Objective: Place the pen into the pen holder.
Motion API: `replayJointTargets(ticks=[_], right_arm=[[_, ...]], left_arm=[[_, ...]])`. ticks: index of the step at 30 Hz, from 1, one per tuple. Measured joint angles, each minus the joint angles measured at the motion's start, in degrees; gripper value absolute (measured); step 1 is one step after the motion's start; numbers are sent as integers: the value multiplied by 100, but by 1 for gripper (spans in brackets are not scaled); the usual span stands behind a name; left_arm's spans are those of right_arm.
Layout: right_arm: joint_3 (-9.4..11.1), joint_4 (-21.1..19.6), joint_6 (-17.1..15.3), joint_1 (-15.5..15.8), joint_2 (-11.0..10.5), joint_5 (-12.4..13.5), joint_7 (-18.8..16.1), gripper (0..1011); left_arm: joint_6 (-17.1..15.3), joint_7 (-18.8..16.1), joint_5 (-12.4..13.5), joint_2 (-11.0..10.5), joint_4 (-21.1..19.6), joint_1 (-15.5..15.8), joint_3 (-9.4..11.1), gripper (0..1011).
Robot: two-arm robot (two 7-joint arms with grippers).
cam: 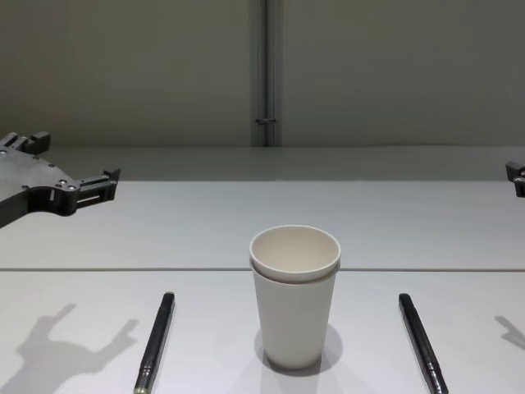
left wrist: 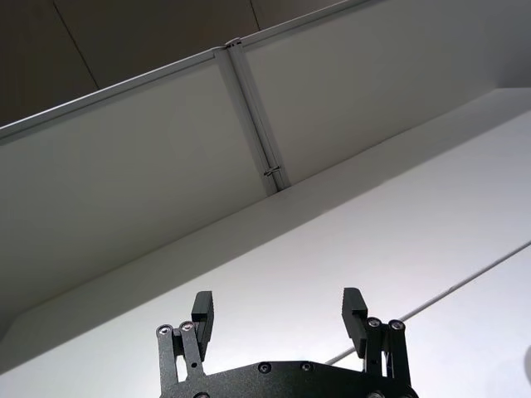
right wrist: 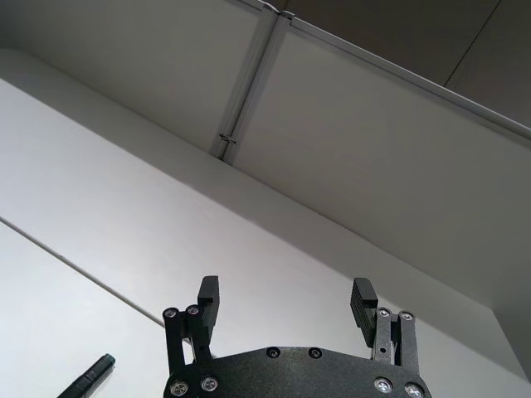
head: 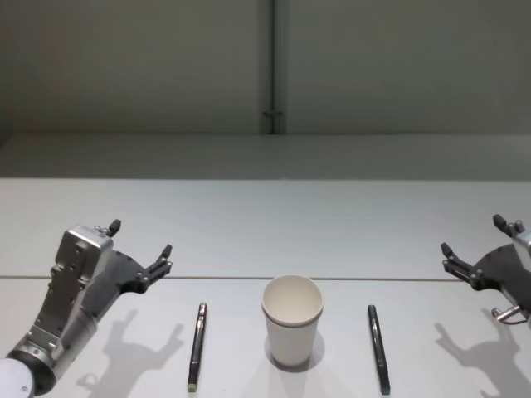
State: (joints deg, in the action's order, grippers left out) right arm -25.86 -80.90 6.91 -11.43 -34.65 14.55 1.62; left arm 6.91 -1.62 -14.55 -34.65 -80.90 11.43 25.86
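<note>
The pen holder (head: 292, 319), an off-white paper cup that looks like two nested cups, stands upright at the table's near middle, also in the chest view (cam: 294, 295). Two dark pens lie flat on either side of it: one to its left (head: 197, 346) (cam: 155, 341), one to its right (head: 378, 348) (cam: 422, 341). The right pen's end (right wrist: 87, 383) also shows in the right wrist view. My left gripper (head: 139, 238) (left wrist: 279, 300) (cam: 75, 158) hovers open at the left, above the table. At the far right my right gripper (head: 471, 235) (right wrist: 286, 287) hangs open too. Both hold nothing.
The white table (head: 265, 224) has a thin seam (head: 249, 278) running across just behind the cup. A grey wall with a vertical metal strip (head: 271, 66) closes off the back.
</note>
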Motion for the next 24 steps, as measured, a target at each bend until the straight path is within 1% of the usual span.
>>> replayJointTargets(ticks=[24], right_arm=[[0, 0, 0, 0, 0, 0, 0, 1009]], left_arm=[[0, 0, 0, 0, 0, 0, 0, 1001]])
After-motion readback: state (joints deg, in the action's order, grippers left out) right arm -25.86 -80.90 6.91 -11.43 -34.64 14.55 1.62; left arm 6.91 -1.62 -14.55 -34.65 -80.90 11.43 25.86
